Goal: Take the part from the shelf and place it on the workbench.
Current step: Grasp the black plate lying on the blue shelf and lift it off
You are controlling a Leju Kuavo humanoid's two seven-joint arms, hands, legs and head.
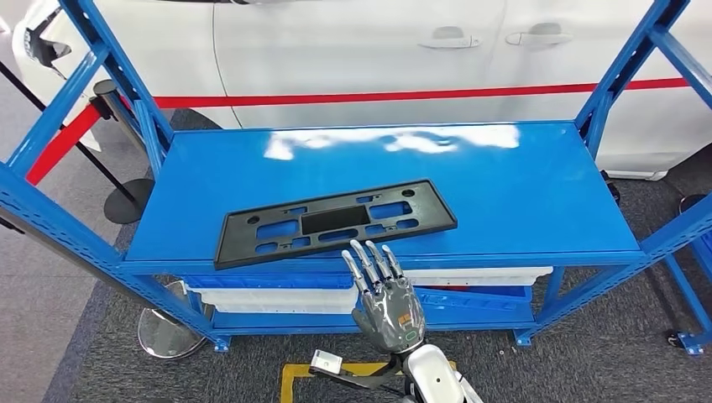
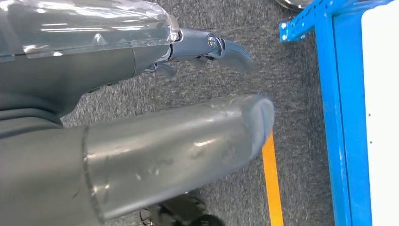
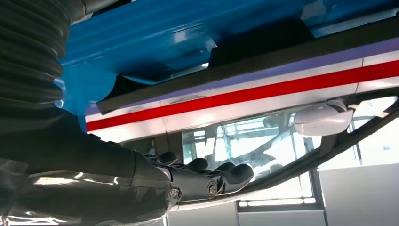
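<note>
The part is a long black plastic plate with cut-outs. It lies flat and slightly askew near the front edge of the blue shelf top. My right hand is raised just in front of that edge with its fingers straight and spread, their tips close to the part's front rim, and it holds nothing. The right wrist view has the same hand stretched out above the level of the blue shelf top. My left hand hangs over grey carpet, thumb and fingers apart, with nothing in it.
Blue uprights frame the shelf on both sides. White bins sit on the lower level. A white car stands behind a red barrier belt. A stanchion base is at the left, and yellow floor tape runs by the shelf foot.
</note>
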